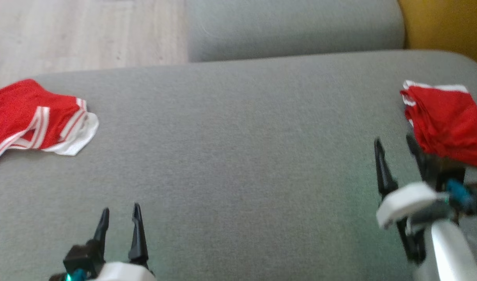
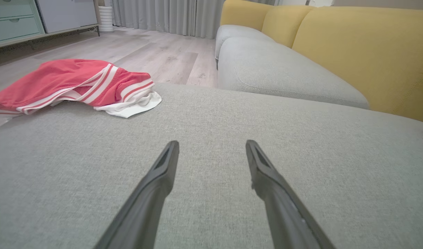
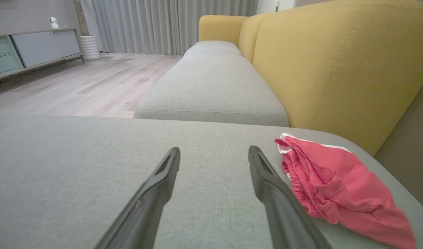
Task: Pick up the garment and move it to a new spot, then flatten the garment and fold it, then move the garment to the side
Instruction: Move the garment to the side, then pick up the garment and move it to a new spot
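Noting left claw [image 1: 120, 208] at 7 o'clock of head view, fingers standing wide apart, gripping nothing, pointing toward 12 over bare grey seat cushion [image 1: 238, 164].

Noting right claw [image 1: 393, 139] at 4 o'clock, likewise spread wide and carrying nothing, showing somewhat blurred.

Spotting folded red shorts [image 1: 445, 117] at 3 o'clock, lying on the seat cushion near its rounded corner, white trim running along the far edge. Placing right claw's outer finger just beside the bundle's near edge; failing to tell touching from apart. Checking right wrist view: folded red shorts [image 3: 339, 186] sitting at 4 o'clock, hard against that same finger.

Spotting crumpled striped shorts [image 1: 31, 117] at 9 o'clock, well apart from both claws, sprawling at the cushion's left edge, white fabric spilling out toward 3. Checking left wrist view: crumpled striped shorts [image 2: 76, 83] lying at 10 o'clock, far beyond the fingertips.

Logging second grey cushion [image 1: 293, 27] at 12 o'clock, yellow backrest [image 1: 445, 23] at 1 o'clock, pale wood floor [image 1: 82, 31] at 11 o'clock.
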### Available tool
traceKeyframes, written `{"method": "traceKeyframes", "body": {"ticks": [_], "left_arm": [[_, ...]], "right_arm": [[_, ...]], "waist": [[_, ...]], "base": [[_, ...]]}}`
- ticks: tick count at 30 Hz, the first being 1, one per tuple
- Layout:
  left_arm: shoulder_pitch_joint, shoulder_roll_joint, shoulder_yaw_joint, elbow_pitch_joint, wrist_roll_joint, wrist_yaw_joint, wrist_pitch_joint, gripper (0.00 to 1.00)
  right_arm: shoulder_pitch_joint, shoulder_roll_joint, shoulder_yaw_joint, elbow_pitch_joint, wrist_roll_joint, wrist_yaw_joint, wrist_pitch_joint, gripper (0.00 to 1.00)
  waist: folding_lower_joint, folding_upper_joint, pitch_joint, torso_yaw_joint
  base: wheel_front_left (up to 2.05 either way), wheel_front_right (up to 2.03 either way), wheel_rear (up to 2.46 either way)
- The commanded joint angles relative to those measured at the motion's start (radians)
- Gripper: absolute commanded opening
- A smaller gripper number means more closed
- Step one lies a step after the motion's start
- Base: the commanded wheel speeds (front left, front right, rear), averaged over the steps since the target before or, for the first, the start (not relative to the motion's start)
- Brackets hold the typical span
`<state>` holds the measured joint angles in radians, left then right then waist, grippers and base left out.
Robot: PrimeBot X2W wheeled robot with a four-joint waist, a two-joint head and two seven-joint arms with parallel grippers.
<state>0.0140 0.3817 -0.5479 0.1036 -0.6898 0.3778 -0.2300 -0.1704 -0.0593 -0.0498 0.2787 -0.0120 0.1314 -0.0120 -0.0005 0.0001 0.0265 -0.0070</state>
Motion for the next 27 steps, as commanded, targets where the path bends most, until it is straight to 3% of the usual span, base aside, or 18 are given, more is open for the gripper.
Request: {"method": "traceKeyframes", "body": {"ticks": [1,13,27], "left_arm": [[-0.027,0.017,0.038,-0.023,-0.003,-0.002,-0.011,1.00],[0.033,-0.035,-0.001,-0.018,-0.007,-0.015,-0.020,1.00],[0.022,-0.037,-0.008,-0.019,-0.008,-0.016,-0.020,1.00]], "right_arm": [[-0.003,0.005,0.023,-0.058,-0.009,-0.001,-0.012,1.00],[0.280,0.009,0.107,-0.248,0.129,-0.001,-0.018,1.00],[0.342,0.009,0.116,-0.315,0.139,-0.001,-0.001,1.00]], "waist": [[0.0005,-0.0001,-0.034,0.033],[0.0005,-0.0001,-0.060,0.057],[0.0005,-0.0001,-0.064,0.050]], "base": [[0.00,0.00,0.00],[0.00,0.00,0.00],[0.00,0.00,0.00]]}}
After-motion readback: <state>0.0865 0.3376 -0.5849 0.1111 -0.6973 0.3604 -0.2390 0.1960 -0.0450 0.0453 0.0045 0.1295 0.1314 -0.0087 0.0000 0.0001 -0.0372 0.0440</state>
